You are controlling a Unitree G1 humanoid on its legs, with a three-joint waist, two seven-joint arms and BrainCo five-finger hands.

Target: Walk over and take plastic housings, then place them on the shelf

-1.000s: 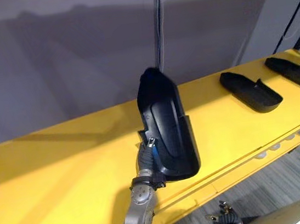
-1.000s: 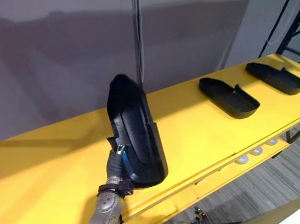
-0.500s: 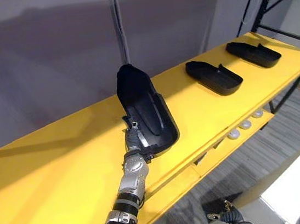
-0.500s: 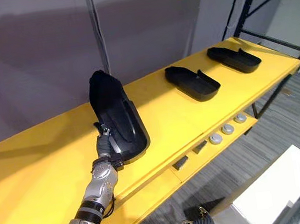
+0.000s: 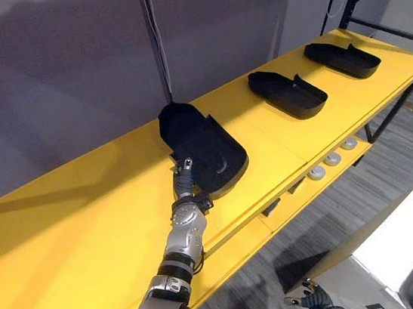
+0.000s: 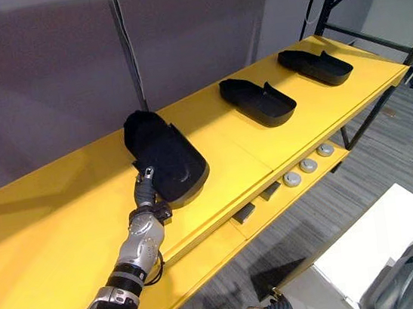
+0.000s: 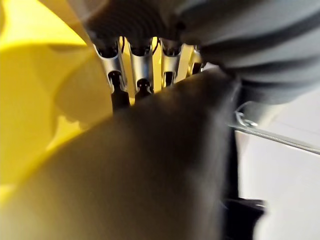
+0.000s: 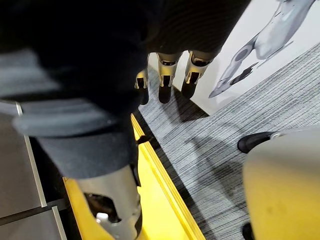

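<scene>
Black plastic housing (image 5: 204, 149) lies low on the yellow shelf (image 5: 63, 219), and my left hand (image 5: 184, 175) is opening at its near rim. The head views also show a second housing (image 5: 287, 93) and a third housing (image 5: 342, 59) further right on the shelf, well apart. In the left wrist view my fingers (image 7: 142, 75) run behind the housing's dark wall, tips hidden. In the right wrist view my right hand (image 8: 164, 80) hangs relaxed and empty above the grey floor (image 8: 210, 150). One second ago the held housing stood steeply on end.
</scene>
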